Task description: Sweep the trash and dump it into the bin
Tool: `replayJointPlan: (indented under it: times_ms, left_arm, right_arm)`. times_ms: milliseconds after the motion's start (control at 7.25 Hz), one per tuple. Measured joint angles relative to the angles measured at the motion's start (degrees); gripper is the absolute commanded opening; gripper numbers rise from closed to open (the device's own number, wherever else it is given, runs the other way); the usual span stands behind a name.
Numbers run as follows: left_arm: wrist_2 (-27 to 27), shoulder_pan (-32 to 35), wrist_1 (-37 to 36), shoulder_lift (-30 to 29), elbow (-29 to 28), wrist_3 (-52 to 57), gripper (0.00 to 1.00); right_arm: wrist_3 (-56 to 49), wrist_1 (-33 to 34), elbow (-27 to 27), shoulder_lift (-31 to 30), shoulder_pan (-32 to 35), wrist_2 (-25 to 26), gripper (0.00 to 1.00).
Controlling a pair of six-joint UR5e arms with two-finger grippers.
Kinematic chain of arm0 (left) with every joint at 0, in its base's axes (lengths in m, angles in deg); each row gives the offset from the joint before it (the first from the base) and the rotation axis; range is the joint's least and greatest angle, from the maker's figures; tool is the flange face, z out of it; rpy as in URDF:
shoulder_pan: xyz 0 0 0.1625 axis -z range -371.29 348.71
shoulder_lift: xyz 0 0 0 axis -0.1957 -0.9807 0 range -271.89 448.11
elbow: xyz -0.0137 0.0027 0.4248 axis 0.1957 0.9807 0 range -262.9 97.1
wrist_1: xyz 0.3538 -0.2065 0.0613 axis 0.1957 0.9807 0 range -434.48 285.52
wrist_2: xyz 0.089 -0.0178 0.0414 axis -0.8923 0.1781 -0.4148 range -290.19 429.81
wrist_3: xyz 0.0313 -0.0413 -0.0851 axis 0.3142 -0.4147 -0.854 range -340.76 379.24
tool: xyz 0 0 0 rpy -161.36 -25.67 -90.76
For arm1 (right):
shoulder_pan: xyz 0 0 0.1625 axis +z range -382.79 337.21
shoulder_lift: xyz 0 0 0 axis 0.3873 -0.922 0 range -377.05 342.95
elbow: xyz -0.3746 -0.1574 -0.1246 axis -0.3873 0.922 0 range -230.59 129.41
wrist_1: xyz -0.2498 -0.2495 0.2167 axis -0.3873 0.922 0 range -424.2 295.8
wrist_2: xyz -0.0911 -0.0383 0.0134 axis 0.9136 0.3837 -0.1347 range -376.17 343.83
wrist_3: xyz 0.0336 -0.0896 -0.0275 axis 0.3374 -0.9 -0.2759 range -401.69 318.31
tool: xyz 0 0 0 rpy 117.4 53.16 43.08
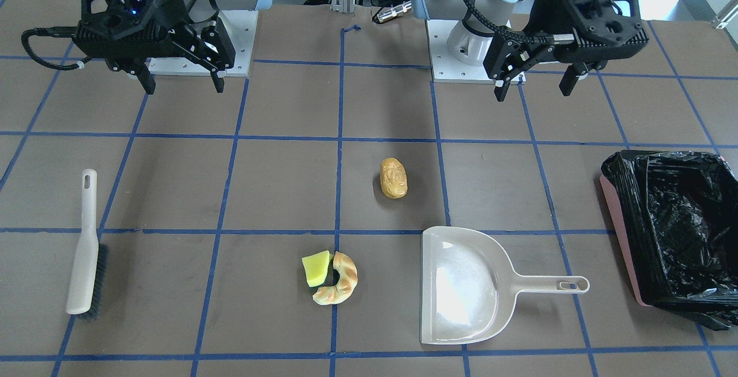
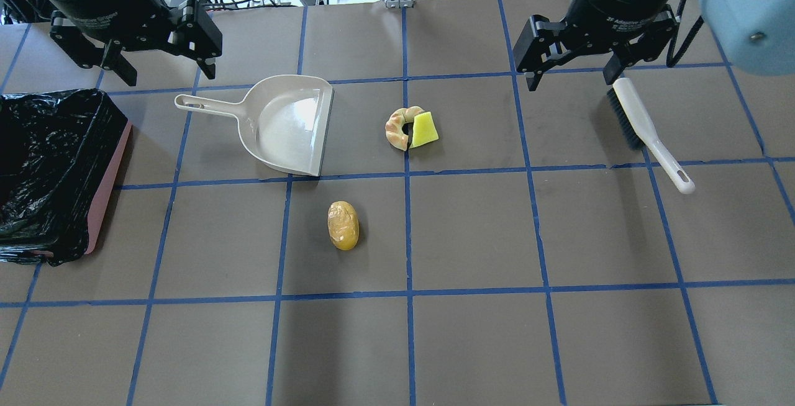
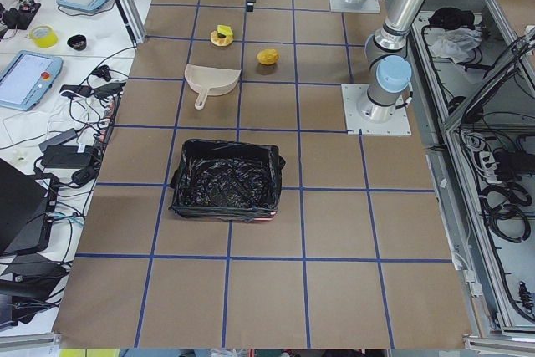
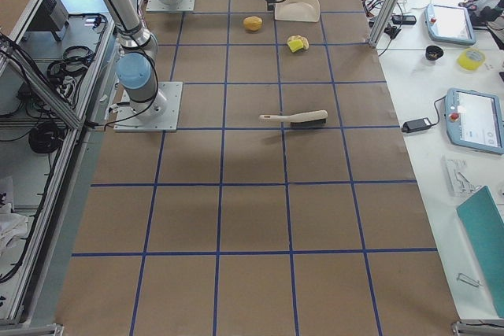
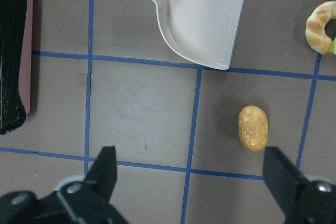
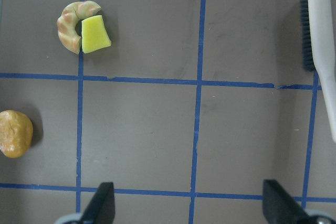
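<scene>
The trash lies on the brown gridded table. A golden-brown potato-shaped lump sits alone near the middle. A yellow sponge touches a curved tan croissant piece farther from the robot. The bin, pink with a black bag liner, stands at the table's left end. My left gripper hangs open and empty above the table beside the bin; the potato lump shows below it in the left wrist view. My right gripper is open and empty near the brush.
A beige dustpan lies flat between the bin and the croissant, its handle pointing toward the bin. A white hand brush with dark bristles lies at the right. Blue tape lines grid the table. Cables and equipment sit beyond the far edge.
</scene>
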Motion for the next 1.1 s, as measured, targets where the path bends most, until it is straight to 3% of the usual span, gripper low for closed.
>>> replayJointPlan:
  times_ms: [828,1103]
  left_arm:
    - [0.8,-0.2,0.4,0.1,-0.2,0.0,1.00]
    - [1.4,-0.9,0.4,0.0,-0.2,0.0,1.00]
  right_arm:
    - [-0.5,0.1,0.0,0.9,-0.1,0.3,1.00]
    - [-5.5,0.2,0.0,2.5,-2.8,0.7,0.99]
